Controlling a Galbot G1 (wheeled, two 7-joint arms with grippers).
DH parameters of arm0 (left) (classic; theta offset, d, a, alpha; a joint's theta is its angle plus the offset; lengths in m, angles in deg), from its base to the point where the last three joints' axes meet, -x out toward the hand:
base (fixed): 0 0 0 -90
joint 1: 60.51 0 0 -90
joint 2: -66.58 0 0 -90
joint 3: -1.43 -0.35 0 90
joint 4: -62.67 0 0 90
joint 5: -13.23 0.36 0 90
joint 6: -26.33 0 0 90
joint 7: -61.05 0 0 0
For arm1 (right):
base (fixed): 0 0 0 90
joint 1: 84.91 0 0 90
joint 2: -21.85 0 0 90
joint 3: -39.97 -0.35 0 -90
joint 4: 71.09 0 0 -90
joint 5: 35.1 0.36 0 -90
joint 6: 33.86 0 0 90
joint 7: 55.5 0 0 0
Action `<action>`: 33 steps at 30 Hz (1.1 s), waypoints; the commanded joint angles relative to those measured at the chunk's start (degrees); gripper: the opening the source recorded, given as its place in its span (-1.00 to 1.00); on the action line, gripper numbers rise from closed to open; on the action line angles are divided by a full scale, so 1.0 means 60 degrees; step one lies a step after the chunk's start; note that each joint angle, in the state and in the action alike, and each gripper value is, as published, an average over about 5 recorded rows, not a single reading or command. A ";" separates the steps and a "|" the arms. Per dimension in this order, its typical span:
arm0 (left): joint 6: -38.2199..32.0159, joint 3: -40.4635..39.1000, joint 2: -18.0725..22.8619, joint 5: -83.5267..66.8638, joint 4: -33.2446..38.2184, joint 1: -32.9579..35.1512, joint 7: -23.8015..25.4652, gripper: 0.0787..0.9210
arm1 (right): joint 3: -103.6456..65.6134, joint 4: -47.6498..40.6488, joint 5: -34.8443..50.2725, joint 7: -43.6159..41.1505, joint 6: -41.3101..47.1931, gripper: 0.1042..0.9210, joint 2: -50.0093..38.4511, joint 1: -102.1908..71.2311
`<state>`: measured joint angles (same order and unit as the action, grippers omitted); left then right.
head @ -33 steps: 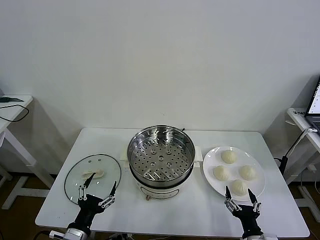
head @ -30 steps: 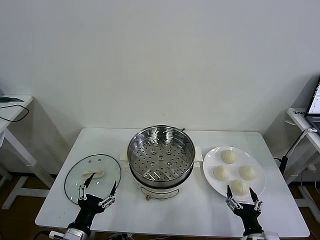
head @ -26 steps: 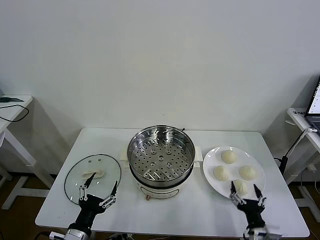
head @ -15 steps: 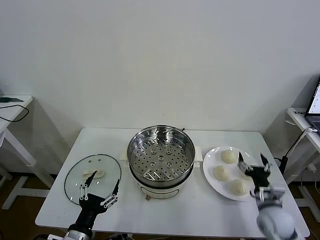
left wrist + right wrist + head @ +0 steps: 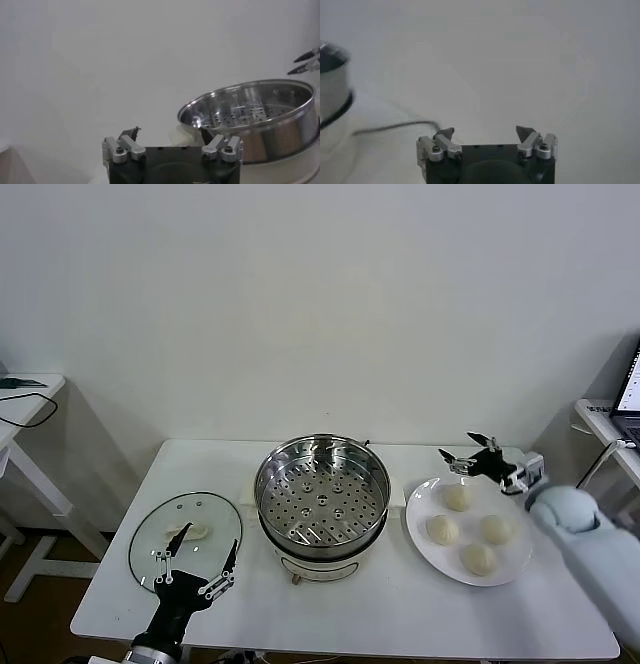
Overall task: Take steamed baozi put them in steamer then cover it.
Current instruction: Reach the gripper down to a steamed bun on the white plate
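The steamer (image 5: 322, 494) stands open at the table's middle, its perforated tray bare; in the left wrist view the steamer (image 5: 250, 117) fills the side. Several steamed baozi (image 5: 457, 497) lie on a white plate (image 5: 416, 519) to its right. The glass cover (image 5: 185, 529) lies flat on the table to the left. My right gripper (image 5: 466, 452) hovers open above the plate's far edge, just beyond the farthest bun, holding nothing; in its own view the right gripper (image 5: 485, 131) faces bare wall. My left gripper (image 5: 194, 566) waits open at the cover's near edge, and its own view shows the left gripper (image 5: 167, 132) empty.
A dark cable (image 5: 395, 127) runs behind the steamer. A side table (image 5: 25, 399) stands at far left and another with a laptop (image 5: 628, 394) at far right. The white wall rises just behind the table.
My right arm has swung up from the table's front edge, over the plate, to above its far edge. The left gripper has barely moved. Both stay open.
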<state>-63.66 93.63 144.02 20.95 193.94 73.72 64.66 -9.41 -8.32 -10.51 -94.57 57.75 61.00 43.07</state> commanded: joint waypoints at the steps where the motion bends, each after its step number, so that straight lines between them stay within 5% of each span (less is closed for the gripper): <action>1: -0.0006 -0.0008 0.0042 0.0037 0.0070 0.0063 -0.0098 0.77 | 0.3147 -0.2617 -0.3772 -0.5167 -0.0338 0.76 -0.0157 0.3766; 11: -0.0093 0.0136 0.0181 0.0038 0.0085 0.0167 -0.0248 0.77 | 0.3655 -0.3793 -0.6042 -0.5296 -0.1249 0.76 0.1345 0.4239; 33: -0.0186 0.0149 0.0287 0.0098 -0.0255 0.0192 -0.0384 0.77 | 0.3661 -0.5144 -0.7182 -0.4834 -0.1985 0.76 0.3120 0.3904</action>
<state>-64.70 94.58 145.70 21.50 192.86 75.01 62.51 11.52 -36.49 -50.31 -122.90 46.86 76.94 65.45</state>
